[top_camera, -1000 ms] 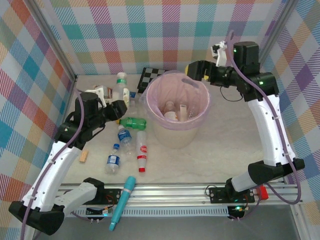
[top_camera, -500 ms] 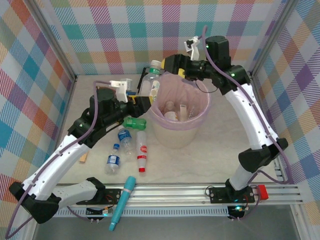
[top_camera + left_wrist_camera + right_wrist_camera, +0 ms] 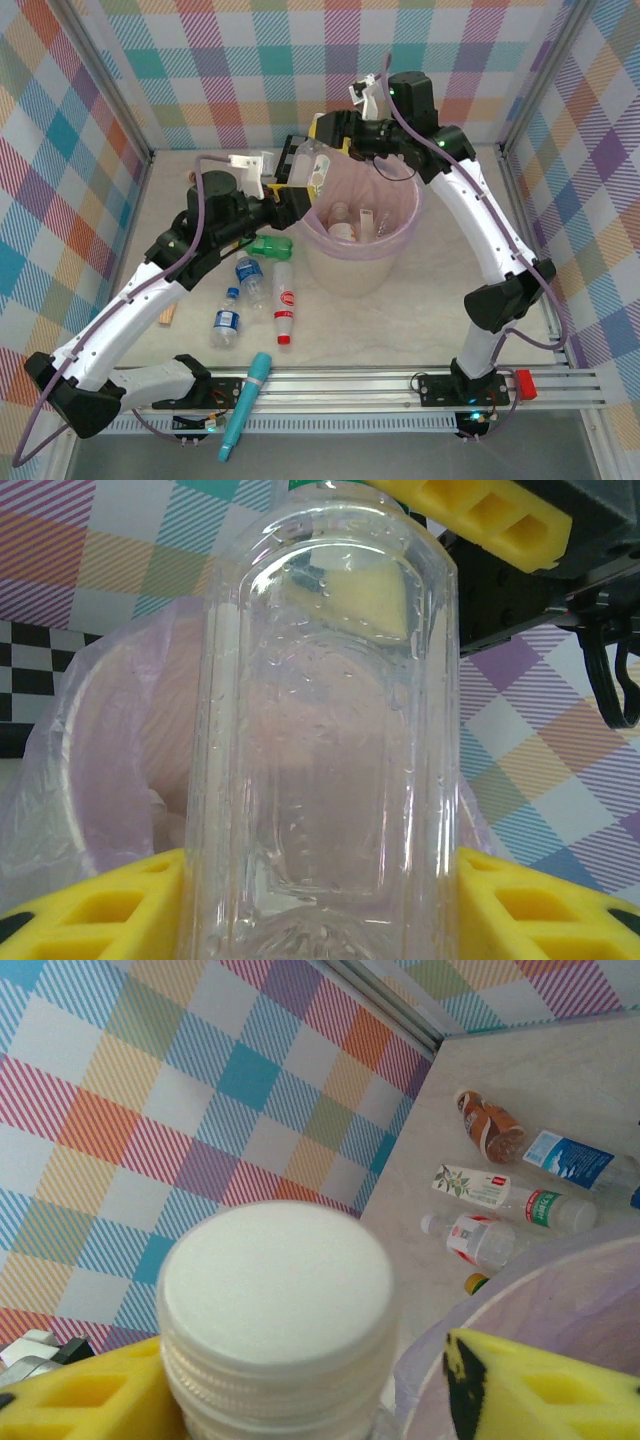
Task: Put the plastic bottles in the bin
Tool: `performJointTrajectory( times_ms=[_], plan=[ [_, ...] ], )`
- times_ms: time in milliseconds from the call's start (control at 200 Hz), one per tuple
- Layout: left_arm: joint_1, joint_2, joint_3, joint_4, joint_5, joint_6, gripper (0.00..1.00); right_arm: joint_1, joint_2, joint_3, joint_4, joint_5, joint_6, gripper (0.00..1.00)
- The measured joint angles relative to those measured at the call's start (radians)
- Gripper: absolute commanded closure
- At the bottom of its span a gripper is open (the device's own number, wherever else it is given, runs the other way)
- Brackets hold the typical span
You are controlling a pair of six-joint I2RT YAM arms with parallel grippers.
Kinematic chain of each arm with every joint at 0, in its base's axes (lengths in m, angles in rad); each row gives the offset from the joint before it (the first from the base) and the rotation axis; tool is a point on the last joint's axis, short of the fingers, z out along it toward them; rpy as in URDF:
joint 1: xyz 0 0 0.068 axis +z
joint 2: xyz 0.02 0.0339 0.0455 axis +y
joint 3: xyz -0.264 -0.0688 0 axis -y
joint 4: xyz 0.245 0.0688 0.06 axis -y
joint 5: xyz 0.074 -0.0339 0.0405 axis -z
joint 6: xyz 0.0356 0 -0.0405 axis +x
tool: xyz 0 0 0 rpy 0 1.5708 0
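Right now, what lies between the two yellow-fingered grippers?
A clear plastic bottle: left gripper clamps its body, right gripper straddles its white cap; both wrist views show it.

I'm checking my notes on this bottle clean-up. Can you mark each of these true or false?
1. The left gripper is clamped on a clear bottle. True.
2. The bin has nothing in it. False: several bottles lie inside.
3. A green bottle lies on the table left of the bin. True.
4. The teal tube is inside the bin. False: it lies at the table's near edge, across the rail.
5. The right gripper has its fingers on either side of a white cap. True.
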Motion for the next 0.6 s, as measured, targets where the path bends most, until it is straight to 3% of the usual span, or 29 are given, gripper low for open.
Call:
performJointTrajectory(
  times_ms=[180,355,600],
  plan=[
    [0.000,0.012,0.005,0.005,0.000,0.000,0.50,0.000,0.000,0.000,0.015,0.001,0.011,0.49],
    [-0.001,0.013,0.005,0.005,-0.001,0.000,0.42,0.000,0.000,0.000,0.023,0.001,0.011,0.57],
    [-0.003,0.003,0.005,0.002,-0.011,0.002,0.14,0.000,0.000,0.000,0.035,0.010,0.011,0.62]
  ],
)
